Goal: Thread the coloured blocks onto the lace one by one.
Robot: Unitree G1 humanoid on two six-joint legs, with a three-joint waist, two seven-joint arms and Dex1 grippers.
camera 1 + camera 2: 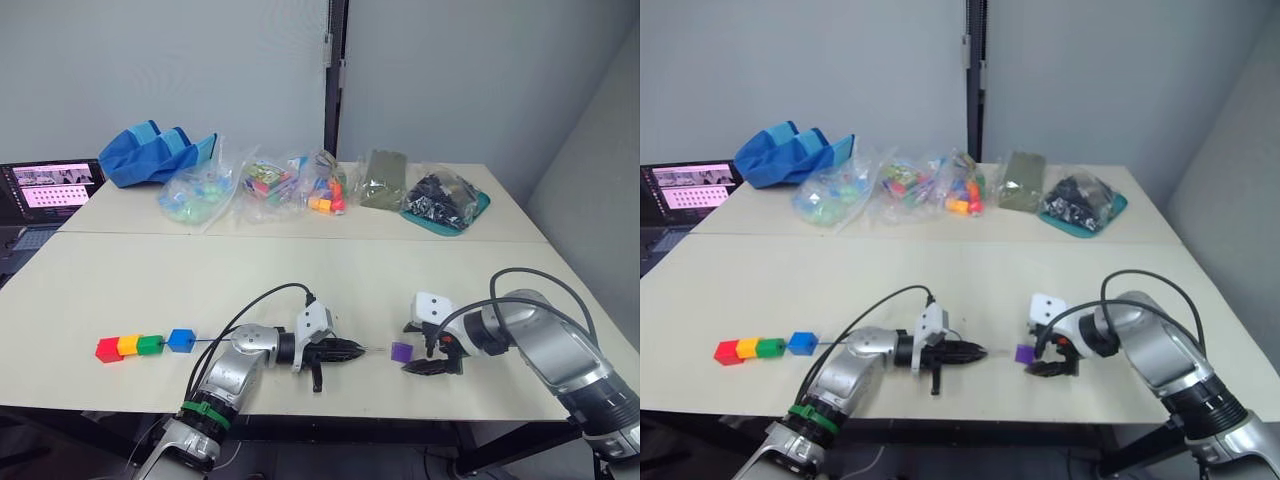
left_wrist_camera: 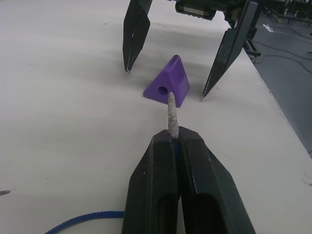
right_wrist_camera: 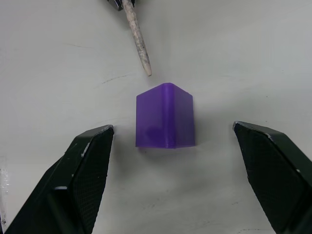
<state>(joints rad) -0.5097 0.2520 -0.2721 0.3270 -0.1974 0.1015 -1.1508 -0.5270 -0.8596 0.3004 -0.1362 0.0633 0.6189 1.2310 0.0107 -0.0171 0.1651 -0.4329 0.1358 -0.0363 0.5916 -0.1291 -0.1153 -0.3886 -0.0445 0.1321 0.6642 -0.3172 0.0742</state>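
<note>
A purple block (image 1: pixel 401 351) lies on the table near its front edge, its hole (image 2: pixel 163 90) facing my left gripper. My left gripper (image 2: pixel 174 139) is shut on the lace, whose pale stiff tip (image 2: pixel 171 109) points at the block from a short way off. My right gripper (image 3: pixel 173 126) is open, with one finger (image 3: pixel 85 170) on each side of the block and not touching it. At the left, red (image 1: pixel 108 349), orange-yellow (image 1: pixel 129 345), green (image 1: pixel 150 344) and blue (image 1: pixel 181 340) blocks sit in a row. The thin dark lace (image 1: pixel 210 341) runs from them to my left gripper.
Clear bags of mixed toys (image 1: pixel 265 185), a blue fabric bag (image 1: pixel 155 152), a green packet (image 1: pixel 383 178) and a teal tray (image 1: pixel 445 205) line the table's far side. A laptop (image 1: pixel 50 188) stands at the far left. The table's front edge (image 1: pixel 380 410) is close.
</note>
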